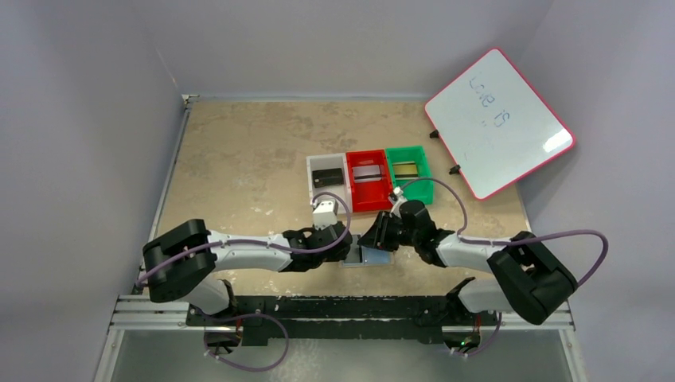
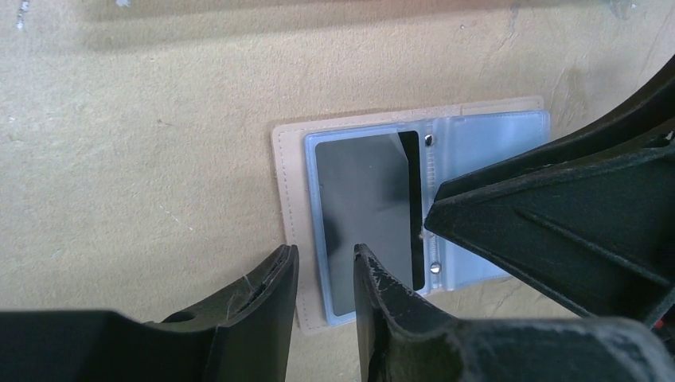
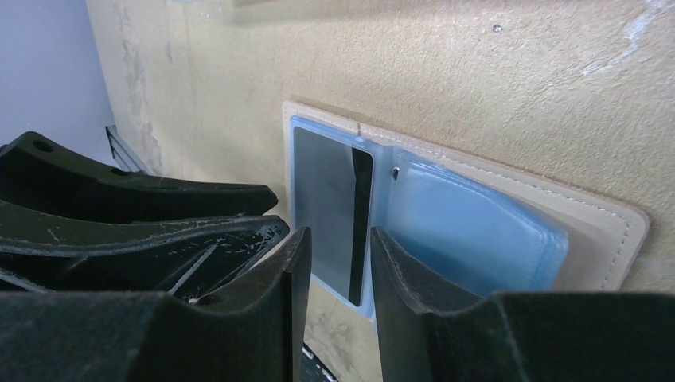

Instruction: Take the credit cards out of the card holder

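Note:
The card holder (image 1: 368, 256) lies open on the table between both grippers, tan outside with blue-grey lining (image 2: 485, 151). A dark grey card with a black stripe (image 2: 362, 215) sits in its clear left pocket, also in the right wrist view (image 3: 322, 195). The other pocket (image 3: 470, 227) looks empty. My left gripper (image 2: 322, 267) hovers over the holder's near left edge, jaws a narrow gap apart, holding nothing. My right gripper (image 3: 338, 247) is low over the card's striped edge, jaws narrowly apart and empty. Its fingers (image 2: 557, 207) reach in over the holder's middle fold.
Three small bins stand side by side behind the holder: a white one (image 1: 327, 177) with a black card, a red one (image 1: 368, 179) with a silvery card, a green one (image 1: 407, 171) with a dull gold card. A pink-framed whiteboard (image 1: 497, 119) leans at the far right.

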Available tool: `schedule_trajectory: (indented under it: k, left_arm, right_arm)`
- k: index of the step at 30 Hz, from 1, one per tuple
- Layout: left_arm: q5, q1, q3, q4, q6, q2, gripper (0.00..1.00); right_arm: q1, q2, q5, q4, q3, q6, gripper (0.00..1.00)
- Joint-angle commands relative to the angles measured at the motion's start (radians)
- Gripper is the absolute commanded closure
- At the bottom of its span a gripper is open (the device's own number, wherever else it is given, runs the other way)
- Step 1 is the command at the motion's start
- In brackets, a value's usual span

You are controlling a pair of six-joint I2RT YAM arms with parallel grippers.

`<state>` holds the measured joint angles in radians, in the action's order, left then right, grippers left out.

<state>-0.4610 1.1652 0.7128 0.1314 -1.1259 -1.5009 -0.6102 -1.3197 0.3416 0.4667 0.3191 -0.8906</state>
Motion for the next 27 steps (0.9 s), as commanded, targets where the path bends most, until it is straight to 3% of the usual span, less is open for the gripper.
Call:
schedule_trajectory:
  k: [1, 7, 12, 21, 27]
  left_arm:
    - [0.028, -0.004, 0.025, -0.060, 0.009, -0.018, 0.70]
    - [0.054, -0.004, 0.026, -0.095, 0.011, -0.055, 0.73]
    - [0.047, -0.004, 0.025, -0.083, -0.011, -0.084, 0.85]
    - [0.044, -0.003, 0.028, -0.067, -0.019, -0.124, 0.96]
    - [0.042, -0.003, 0.027, -0.061, -0.022, -0.127, 0.99]
  right_arm:
    - [-0.004, -0.020, 0.016, 0.043, -0.005, 0.013, 0.65]
    - [-0.005, -0.064, 0.019, 0.054, -0.003, 0.021, 0.67]
    - [-0.004, -0.081, 0.018, 0.067, -0.010, 0.018, 0.71]
    - [-0.004, -0.113, 0.084, 0.194, -0.041, -0.026, 0.73]
    - [-0.004, -0.129, 0.099, 0.238, -0.052, -0.039, 0.83]
